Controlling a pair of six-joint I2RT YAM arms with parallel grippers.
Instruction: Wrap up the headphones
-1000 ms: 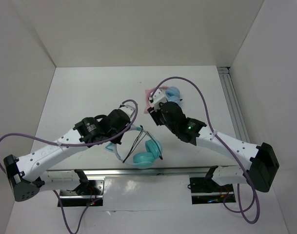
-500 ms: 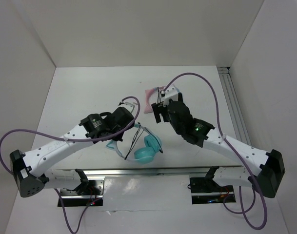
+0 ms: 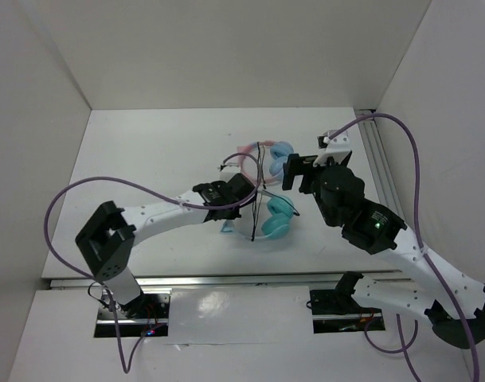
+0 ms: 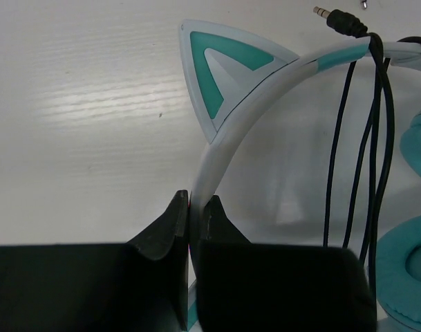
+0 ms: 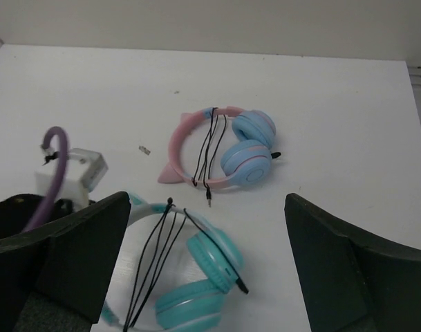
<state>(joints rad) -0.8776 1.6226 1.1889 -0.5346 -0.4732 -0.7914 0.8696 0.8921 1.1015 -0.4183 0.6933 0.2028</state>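
The headphones (image 3: 277, 220), teal cups on a pale cat-eared headband, lie near the table's middle. In the left wrist view my left gripper (image 4: 195, 202) is shut on the headband (image 4: 227, 135) just below a cat ear (image 4: 220, 66). The black cable (image 4: 371, 104) is looped several times over the band, with its plug (image 4: 332, 14) free. The left gripper also shows from above (image 3: 239, 196). My right gripper (image 5: 207, 200) is open wide and empty, above the headphones (image 5: 210, 273) and apart from them. It is seen from above to their right (image 3: 292, 170).
Pink-banded headphones with light blue cups (image 5: 227, 149) lie just behind the teal pair, cable wrapped on their band; they also show from above (image 3: 267, 155). A small scrap (image 5: 144, 149) lies to their left. A metal rail (image 3: 379, 159) runs along the table's right edge. White walls enclose the table.
My left gripper has carried the teal headphones to the right and farther back. My right arm has pulled back to the right, uncovering the pink headphones.
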